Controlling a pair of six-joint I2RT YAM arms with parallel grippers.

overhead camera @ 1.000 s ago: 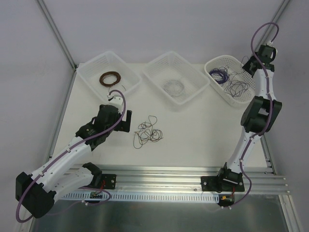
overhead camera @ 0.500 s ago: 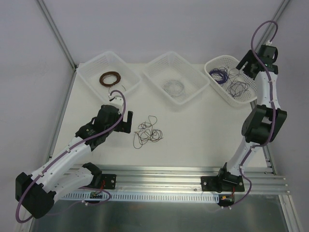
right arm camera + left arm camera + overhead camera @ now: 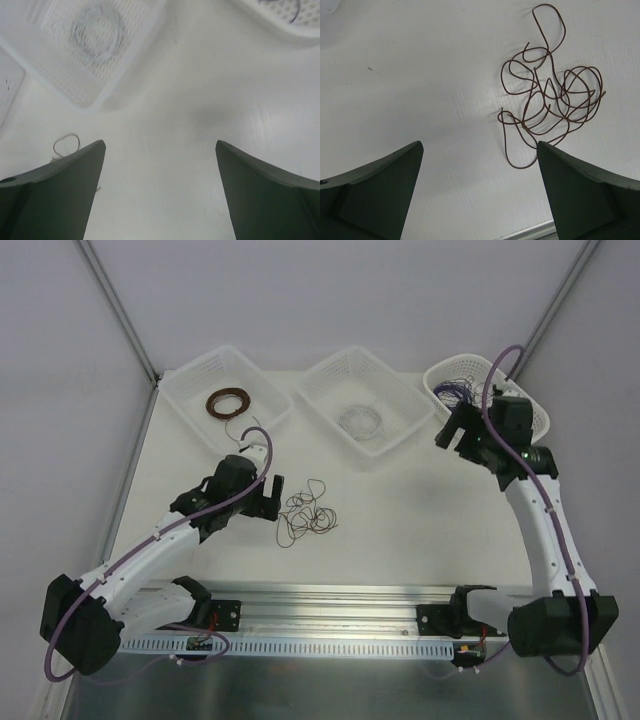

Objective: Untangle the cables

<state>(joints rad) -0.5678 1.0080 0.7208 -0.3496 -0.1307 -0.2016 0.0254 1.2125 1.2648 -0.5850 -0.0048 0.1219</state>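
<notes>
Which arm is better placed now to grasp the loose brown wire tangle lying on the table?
Left. The left gripper, open, hovers just beside the tangle, which shows in its wrist view; the right gripper is much farther away.

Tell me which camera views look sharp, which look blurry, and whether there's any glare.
Left wrist: brown cable tangle crisp, dark fingers soft-edged. Right wrist: soft throughout, whitish coil smeared, faint shadow patch on the table. Top external: evenly lit, no harsh glare, cables in the right basket barely resolved.
</notes>
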